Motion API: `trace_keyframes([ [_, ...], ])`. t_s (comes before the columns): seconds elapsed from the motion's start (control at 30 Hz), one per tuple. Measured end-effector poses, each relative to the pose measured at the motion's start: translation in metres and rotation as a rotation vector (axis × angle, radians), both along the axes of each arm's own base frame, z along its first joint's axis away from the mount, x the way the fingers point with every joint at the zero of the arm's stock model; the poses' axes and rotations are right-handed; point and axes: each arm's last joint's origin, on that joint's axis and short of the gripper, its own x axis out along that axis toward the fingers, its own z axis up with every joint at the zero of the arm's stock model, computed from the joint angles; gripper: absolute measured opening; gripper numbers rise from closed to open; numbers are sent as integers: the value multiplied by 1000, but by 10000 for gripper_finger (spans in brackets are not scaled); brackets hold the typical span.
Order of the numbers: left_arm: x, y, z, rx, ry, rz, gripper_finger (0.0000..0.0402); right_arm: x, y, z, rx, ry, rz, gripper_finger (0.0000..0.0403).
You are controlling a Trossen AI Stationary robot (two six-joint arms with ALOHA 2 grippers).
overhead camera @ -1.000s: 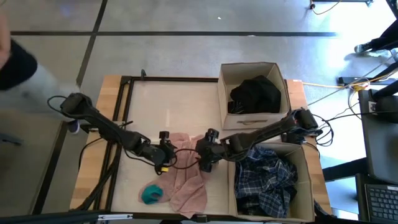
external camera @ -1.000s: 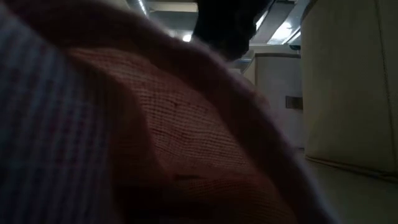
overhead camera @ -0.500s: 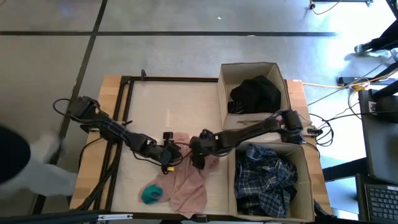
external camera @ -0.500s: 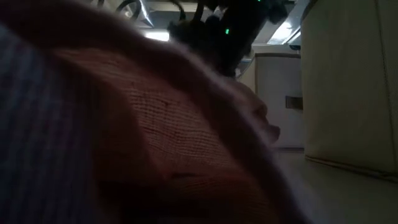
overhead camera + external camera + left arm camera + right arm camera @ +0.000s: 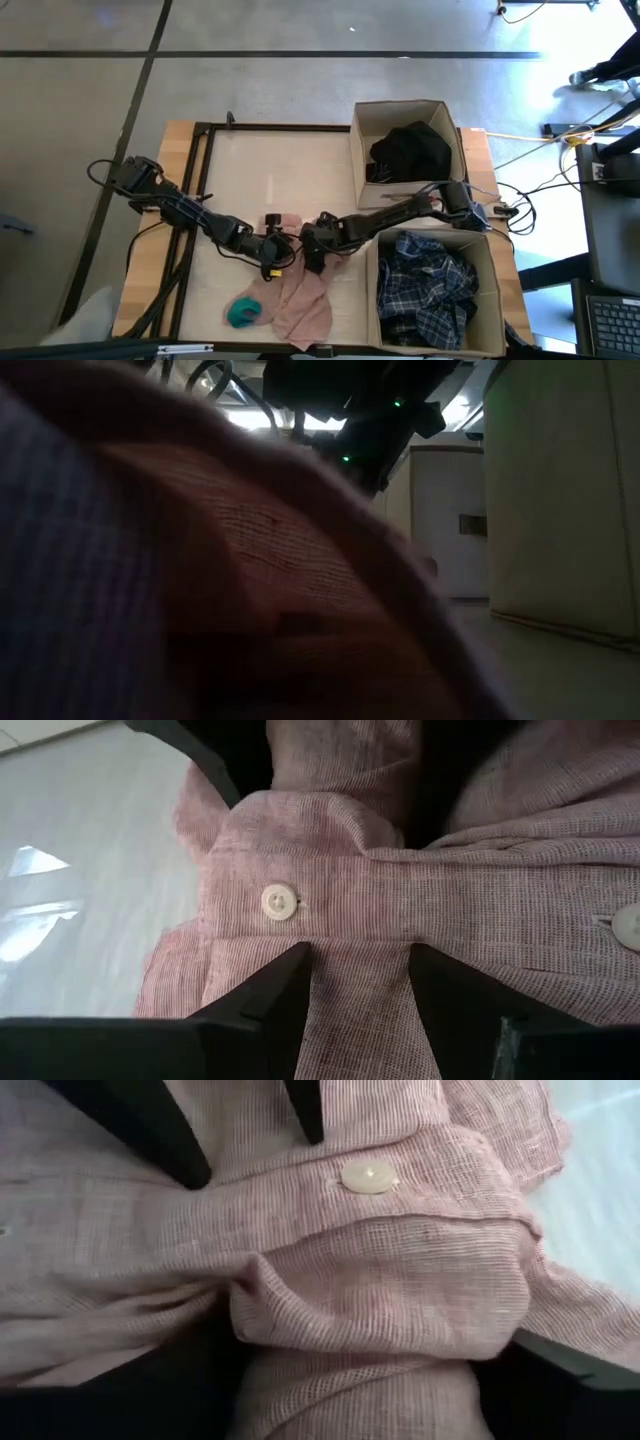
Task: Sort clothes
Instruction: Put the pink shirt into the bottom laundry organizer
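Both end effectors are meeting over the pink shirt [image 5: 300,295], which is lying on the desk [image 5: 260,165] directly beneath them. The left end effector [image 5: 358,982] is standing partly open, straddling the button placket. The right end effector [image 5: 312,252] is narrowing around a fabric fold, probably to lift it for sorting.

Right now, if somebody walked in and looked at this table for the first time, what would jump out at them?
Both grippers meet over the pink shirt near the table's front middle: the left gripper and right gripper face each other, fabric bunched between them. Beside them lies a small teal piece. At the right, two cardboard boxes hold a black garment and a plaid shirt.
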Motion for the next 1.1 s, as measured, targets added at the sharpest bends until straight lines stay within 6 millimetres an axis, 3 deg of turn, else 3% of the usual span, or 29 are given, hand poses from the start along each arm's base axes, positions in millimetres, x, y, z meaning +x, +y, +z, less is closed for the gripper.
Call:
trace_keyframes([
  [0.43,0,0,0,12,4,-12,164,0,0,-3,-5,7,7,68],
  [0.77,-8,-3,11,20,9,-41,164,-2,5,0,-81,-3,23,64],
  [1.1,-35,-1,49,34,-30,-40,164,-5,18,44,-318,0,41,64],
])
